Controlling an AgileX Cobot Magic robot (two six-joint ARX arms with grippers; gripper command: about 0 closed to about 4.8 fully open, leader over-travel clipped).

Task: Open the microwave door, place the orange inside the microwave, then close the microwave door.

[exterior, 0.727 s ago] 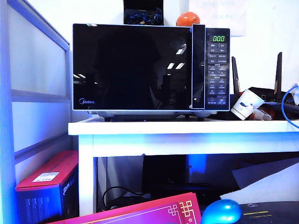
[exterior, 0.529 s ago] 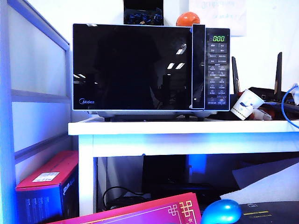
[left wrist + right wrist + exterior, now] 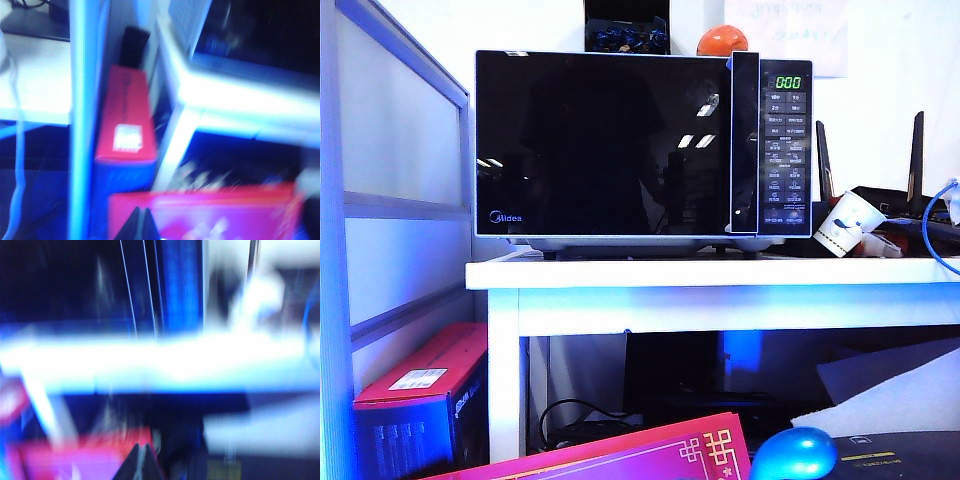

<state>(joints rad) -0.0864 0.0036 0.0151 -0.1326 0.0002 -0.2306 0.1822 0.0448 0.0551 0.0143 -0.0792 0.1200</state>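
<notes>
Microwave sits on the white table, its door shut (glossy, reflecting lights); the orange rests on top of the microwave. Left tool and right tool hang below table level, both pressed together.

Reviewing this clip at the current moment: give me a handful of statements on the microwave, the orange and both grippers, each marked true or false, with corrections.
1. The microwave door is shut. True.
2. The orange lies inside the microwave. False: it sits on top of the microwave, near the back, above the handle strip.
3. The display is lit green. True.
4. The left gripper holds the orange. False: its fingertips are together with nothing between them, low by the red box.
5. The right gripper is shut and holds nothing. True.
</notes>
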